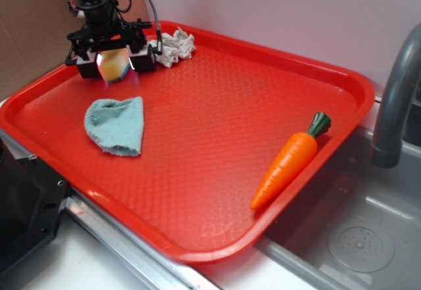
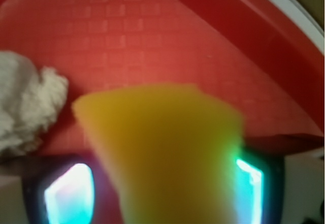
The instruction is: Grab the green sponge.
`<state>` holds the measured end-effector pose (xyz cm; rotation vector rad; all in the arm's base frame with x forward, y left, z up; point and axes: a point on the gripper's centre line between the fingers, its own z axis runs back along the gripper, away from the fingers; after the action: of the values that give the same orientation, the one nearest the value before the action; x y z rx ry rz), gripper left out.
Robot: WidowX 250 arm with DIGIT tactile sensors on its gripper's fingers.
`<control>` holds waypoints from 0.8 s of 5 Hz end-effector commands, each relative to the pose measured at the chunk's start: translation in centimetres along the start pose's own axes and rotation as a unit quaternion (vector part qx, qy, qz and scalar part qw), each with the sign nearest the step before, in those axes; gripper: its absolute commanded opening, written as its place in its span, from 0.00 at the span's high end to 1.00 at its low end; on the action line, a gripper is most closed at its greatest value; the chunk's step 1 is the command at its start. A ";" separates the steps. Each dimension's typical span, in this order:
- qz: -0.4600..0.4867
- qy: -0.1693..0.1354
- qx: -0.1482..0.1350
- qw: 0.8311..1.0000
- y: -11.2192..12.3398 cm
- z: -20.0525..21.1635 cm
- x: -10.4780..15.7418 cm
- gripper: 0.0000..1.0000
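Red plastic tray (image 1: 217, 171), far-left corner: we are seeing the black gripper (image 1: 113, 63) pinching the chunky yellow foam green sponge (image 1: 114, 64) beside a whitish rag wad (image 1: 173, 47).

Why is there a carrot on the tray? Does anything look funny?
The carrot leans on the tray's right rim, an odd thing beside cleaning stuff: a cloth, a rag, and the sponge pinched in the gripper. Nothing looks spilled or broken.
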<state>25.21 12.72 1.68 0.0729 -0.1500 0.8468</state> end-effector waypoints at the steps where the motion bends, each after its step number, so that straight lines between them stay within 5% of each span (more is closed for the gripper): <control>1: 0.016 -0.020 -0.014 1.000 0.7 1.4 0.3 1.00; 3: -0.038 -0.018 -0.004 0.999 -1.2 8.0 -1.8 1.00; 4: -0.097 0.001 -0.048 0.994 -3.0 12.1 -4.8 1.00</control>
<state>22.89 4.99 11.09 0.0055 -0.1159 0.6626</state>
